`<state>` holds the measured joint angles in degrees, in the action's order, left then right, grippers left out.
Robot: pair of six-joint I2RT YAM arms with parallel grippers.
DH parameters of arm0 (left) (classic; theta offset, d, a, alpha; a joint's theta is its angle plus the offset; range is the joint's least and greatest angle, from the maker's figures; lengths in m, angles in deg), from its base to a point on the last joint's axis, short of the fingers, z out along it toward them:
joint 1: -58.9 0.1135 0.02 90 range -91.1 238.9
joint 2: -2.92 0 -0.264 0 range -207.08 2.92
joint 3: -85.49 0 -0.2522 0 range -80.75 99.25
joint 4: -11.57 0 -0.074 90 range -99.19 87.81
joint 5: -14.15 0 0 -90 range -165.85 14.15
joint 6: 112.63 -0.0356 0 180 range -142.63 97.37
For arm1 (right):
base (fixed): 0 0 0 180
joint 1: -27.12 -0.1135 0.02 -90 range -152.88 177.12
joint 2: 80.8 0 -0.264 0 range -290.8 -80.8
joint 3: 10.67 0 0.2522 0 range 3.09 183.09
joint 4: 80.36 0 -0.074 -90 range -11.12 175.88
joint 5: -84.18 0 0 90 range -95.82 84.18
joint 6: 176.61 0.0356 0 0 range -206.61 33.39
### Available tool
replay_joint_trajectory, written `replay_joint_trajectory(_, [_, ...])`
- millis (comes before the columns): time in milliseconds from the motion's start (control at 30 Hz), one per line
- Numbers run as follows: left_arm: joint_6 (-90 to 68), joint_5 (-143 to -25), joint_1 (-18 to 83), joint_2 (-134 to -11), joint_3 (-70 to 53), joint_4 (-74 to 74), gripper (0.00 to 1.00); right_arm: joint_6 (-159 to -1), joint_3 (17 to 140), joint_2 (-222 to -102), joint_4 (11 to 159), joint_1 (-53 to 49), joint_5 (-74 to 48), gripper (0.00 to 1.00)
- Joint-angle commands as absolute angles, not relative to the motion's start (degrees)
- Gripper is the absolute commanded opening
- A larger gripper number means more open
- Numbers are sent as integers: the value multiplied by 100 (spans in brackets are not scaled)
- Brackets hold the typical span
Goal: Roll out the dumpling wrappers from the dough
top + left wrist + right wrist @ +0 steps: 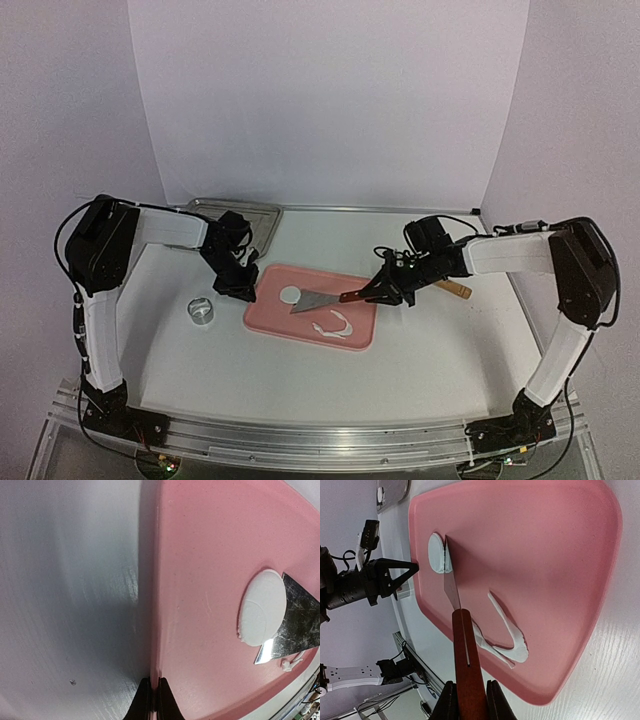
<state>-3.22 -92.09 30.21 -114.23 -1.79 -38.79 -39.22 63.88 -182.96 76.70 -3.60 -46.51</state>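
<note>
My right gripper [469, 691] clamps the scraper [466, 650], its blade tucked under the wrapper [437, 553] at the tray's [560, 555] left end, to lift it. My left gripper [151, 700], jaws together, touches the tray's edge, maybe to steady it.

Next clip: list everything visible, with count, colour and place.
dumpling wrapper: one, white, on board's left part, touching scraper blade
scrap strip: one, white, board's near side
board: one, pink, table centre
scraper: one, steel blade, red-brown handle, over board
ring cutter: one, metal, table, left of board
tray: one, silver, back left
wooden rod: one, tan, by right gripper, partly hidden
table: one, white
left gripper: one, black, shut, at board's left edge
right gripper: one, black, shut on scraper handle
</note>
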Motion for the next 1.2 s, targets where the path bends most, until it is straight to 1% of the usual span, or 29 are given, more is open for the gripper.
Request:
replay_joint_trajectory(0, [-294,-9026,3004,-11375,-395,-4136,0,-3924,6030,-18984,6358,-329,-3119,0])
replay_joint_trajectory(500, [-255,-9068,2998,-11186,-598,-4176,0,-3897,6126,-19717,7597,-331,-3496,0])
replay_joint_trajectory(1167, [-189,-9105,2998,-11042,-725,-4183,0,-3982,7152,-20872,7991,-343,-3983,0])
